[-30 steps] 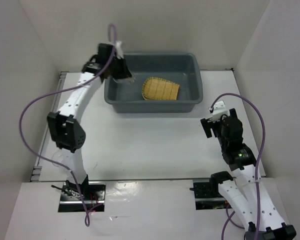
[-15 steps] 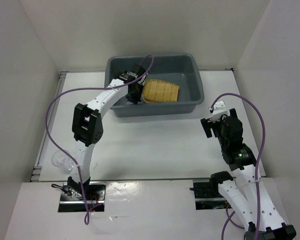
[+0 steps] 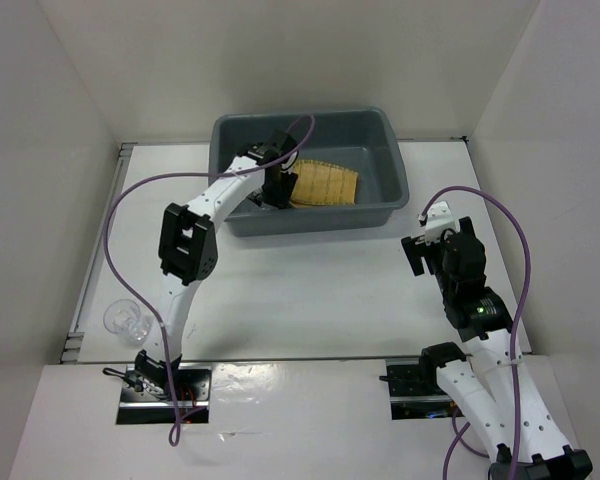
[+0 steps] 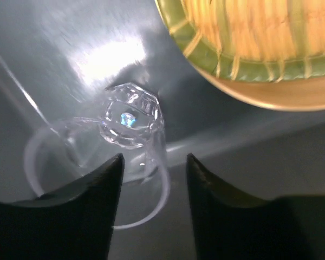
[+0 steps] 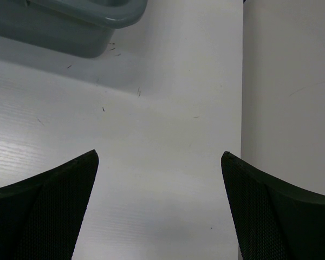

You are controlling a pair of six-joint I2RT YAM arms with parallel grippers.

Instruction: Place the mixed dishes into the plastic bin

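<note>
A: Start at the near left. Note the near cup (image 3: 126, 320) out on the table (image 3: 300, 290), well apart from the bin (image 3: 385, 128) and close beside the left arm (image 3: 185, 250). Could get clipped by an elbow swinging back that way (clear, so easy to miss).

B: Agreed. Next, look at the left gripper (image 4: 154, 157), down inside the bin's left half with jaws apart, clamped on nothing. Find the far cup (image 4: 131, 116) on the bin floor right below, standing upright, with one thin wall passing up between the pads.

A: Could snag a pad on the lift and come out again. Could also get flicked right against the tray (image 4: 249, 38), or simply tip over.

B: Better to rise straight up, without closing.

A: Just right of that, see the tray resting on a plate (image 4: 281, 100) (only a rim showing; cannot tell one plate from two). Looks settled unless bumped.

B: Finish at the right: right gripper (image 5: 158, 156) above bare table, near the bin's near right corner, jaws wide apart, holding nothing.

A: Harmless there. Would only matter on a swing left into the bin wall.
</note>
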